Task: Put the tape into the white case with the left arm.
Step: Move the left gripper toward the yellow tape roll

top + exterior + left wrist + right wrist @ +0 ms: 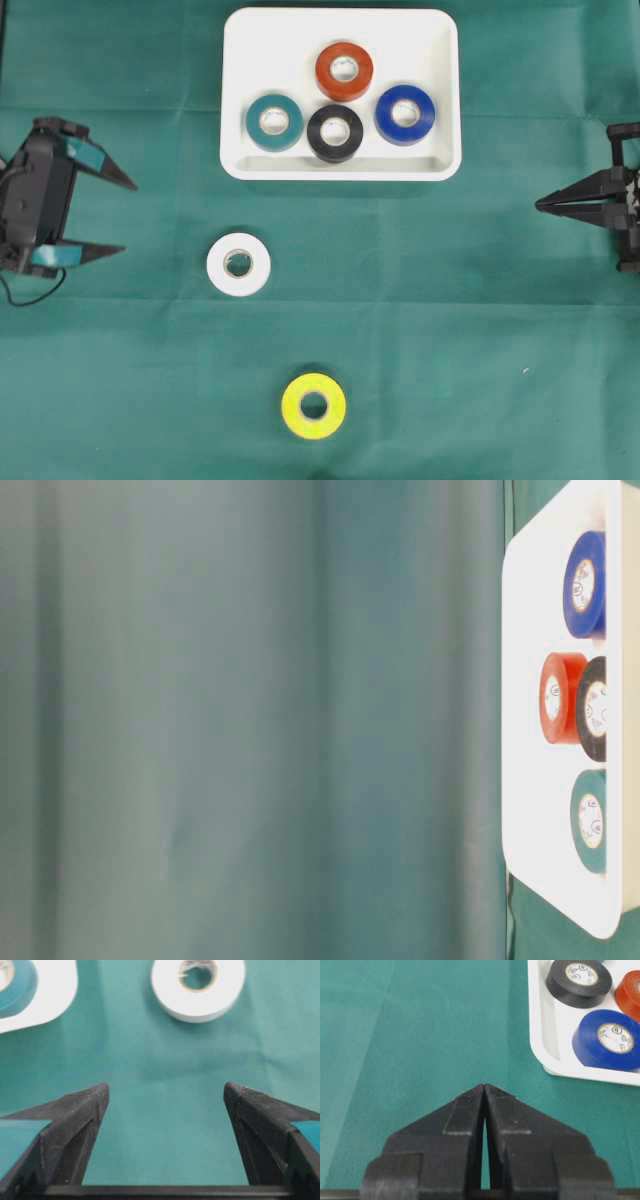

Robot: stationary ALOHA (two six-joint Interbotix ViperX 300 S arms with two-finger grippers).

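The white case (258,50) lies at the back middle of the green cloth and holds red (344,88), teal (256,128), black (335,152) and blue (404,134) tape rolls. Two tape rolls lie flat on the cloth outside it: a white one (238,284) in front of the case's left end and a yellow one (313,428) nearer the front. My left gripper (128,218) is at the left edge, open wide and empty, its tips pointing toward the white roll (170,995), well short of it. My right gripper (540,204) is shut and empty at the right edge.
The left wrist view shows the case's near corner (55,995) with the teal roll (20,990) at its top left. In the right wrist view the case's rim (545,1035) lies ahead and to the right of the shut fingers. Green cloth covers the whole table.
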